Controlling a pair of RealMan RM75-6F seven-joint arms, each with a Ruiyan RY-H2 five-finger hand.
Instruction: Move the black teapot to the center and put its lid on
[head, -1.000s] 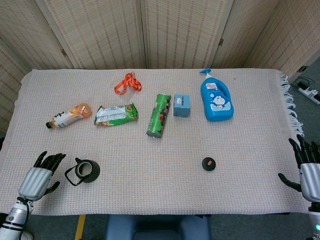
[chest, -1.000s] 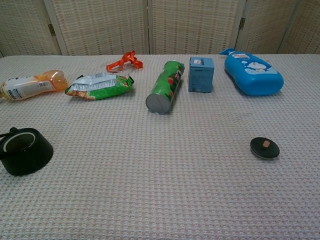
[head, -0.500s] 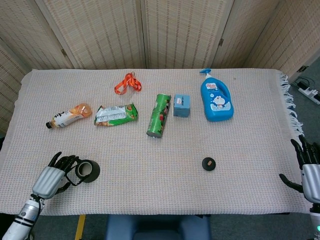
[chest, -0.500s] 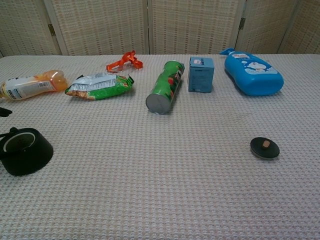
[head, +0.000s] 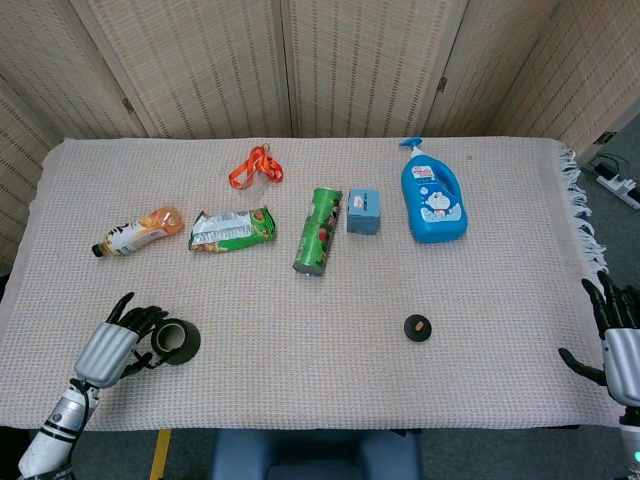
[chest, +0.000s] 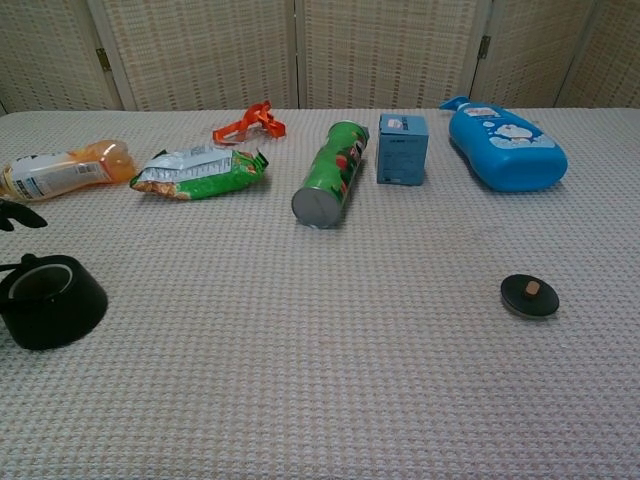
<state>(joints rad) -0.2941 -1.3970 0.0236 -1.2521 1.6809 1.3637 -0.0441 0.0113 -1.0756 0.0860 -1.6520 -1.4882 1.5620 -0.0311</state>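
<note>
black round teapot uncentred, near-left | left hand at its handle, grip unclear | small black lid off | right hand empty, fingers spread

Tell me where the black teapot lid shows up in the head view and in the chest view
Head view: the lid lies lower right of centre on the cloth.
Chest view: the lid lies at the right, at mid-height.
Shared landmark: the blue bottle lies farther back, almost straight behind it.
</note>
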